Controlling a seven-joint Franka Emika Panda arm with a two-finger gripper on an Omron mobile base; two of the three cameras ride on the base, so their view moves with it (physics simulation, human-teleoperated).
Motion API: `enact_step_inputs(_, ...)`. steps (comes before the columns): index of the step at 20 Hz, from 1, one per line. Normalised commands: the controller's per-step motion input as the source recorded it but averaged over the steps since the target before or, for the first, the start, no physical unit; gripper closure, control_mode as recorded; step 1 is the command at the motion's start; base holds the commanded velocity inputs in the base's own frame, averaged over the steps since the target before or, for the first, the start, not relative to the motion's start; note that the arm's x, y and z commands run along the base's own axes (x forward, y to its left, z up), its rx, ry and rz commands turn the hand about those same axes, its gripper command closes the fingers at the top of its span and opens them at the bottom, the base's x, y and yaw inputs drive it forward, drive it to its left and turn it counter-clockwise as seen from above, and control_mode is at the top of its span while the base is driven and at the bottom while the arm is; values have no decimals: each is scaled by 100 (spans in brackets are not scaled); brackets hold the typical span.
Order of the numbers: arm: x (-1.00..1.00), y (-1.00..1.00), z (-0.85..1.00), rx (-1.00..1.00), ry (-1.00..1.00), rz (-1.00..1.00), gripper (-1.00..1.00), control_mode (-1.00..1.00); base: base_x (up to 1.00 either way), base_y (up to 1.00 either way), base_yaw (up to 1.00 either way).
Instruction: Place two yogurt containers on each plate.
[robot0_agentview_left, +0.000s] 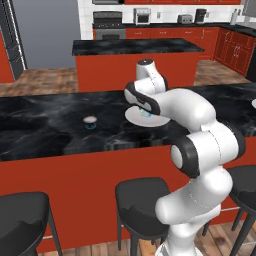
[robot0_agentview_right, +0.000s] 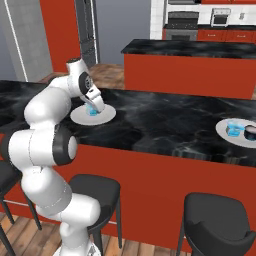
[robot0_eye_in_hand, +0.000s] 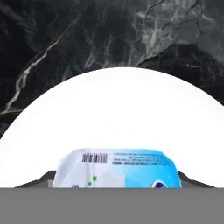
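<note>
The near plate (robot0_agentview_right: 80, 118) carries one yogurt tub (robot0_eye_in_hand: 117, 168), between the gripper (robot0_agentview_right: 93, 109) jaws; grip or gap, cannot tell. Far plate (robot0_agentview_right: 223, 134) at three o'clock holds two tubs (robot0_agentview_right: 232, 129). A round tub (robot0_agentview_left: 90, 121) sits at nine o'clock on open counter (robot0_agentview_left: 45, 125).

The desk (robot0_agentview_left: 45, 125) is black marble streaked with white veins, on a red-orange front, and the plate (robot0_eye_in_hand: 113, 113) on it is plain white. The yogurt tub (robot0_eye_in_hand: 117, 168) on that plate is light blue and white with a black barcode, small green stars and a dark blue mark. The stools (robot0_agentview_left: 142, 200) are black, the arm (robot0_agentview_left: 200, 145) white with dark joints.
</note>
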Motion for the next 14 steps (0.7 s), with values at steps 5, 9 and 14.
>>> enact_step_inputs(5,-1,2,1,0,-1,0,-100,-100,0,0,0)
enact_step_inputs(9,-9,0,18,0,-3,0,-100,-100,0,0,0)
enact_step_inputs(14,-15,0,53,0,-6,0,-100,-100,0,0,0)
